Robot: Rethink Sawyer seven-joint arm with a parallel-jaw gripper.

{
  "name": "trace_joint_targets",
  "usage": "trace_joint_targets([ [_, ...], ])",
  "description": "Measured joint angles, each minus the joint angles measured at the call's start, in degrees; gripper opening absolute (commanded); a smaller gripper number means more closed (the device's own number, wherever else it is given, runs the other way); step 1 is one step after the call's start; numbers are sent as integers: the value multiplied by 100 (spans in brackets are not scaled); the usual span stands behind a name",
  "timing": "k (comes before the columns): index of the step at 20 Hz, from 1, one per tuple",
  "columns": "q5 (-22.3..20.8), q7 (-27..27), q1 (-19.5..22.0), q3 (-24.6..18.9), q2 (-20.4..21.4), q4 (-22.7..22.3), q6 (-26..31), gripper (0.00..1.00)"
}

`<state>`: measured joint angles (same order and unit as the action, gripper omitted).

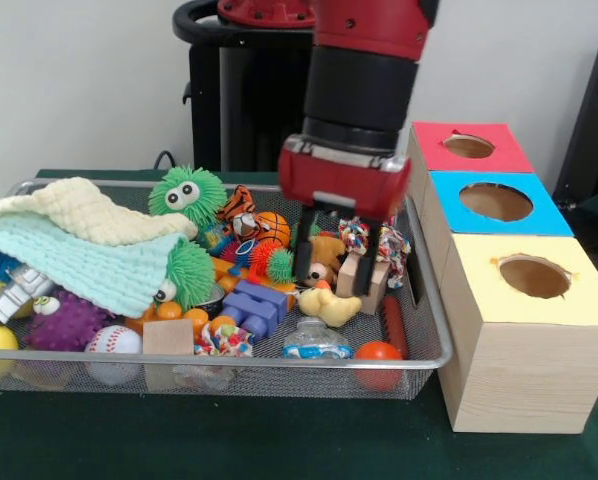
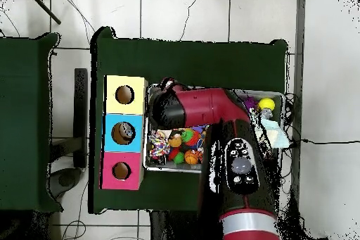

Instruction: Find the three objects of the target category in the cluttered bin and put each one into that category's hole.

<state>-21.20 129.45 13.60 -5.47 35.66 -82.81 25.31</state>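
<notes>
— Where are your jaws?
— Your gripper is down in the wire bin, right end, jaws open near a wooden block.
— And the holes?
— The yellow box sits just right of the bin.

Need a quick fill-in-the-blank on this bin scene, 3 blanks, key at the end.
1. The wooden box nearest the camera in the front view has a ___ top with a round hole.
2. The red and black gripper hangs over the silver wire mesh bin with a light wooden ___ near its open fingers.
3. The pale yellow and mint cloths partly cover a fuzzy ___ toy with googly eyes.

Missing words: yellow; block; green
</notes>
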Motion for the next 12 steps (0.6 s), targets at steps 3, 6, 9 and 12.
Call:
trace_joint_targets([
  [3, -144, -127, 411, -304, -166, 29, -1, 100],
  [6, -276, -282, 737, -521, -342, 51, 0, 100],
  [9, -393, -407, 917, -627, -471, 61, 0, 100],
  [12, -612, -615, 1121, -792, -660, 68, 0, 100],
])
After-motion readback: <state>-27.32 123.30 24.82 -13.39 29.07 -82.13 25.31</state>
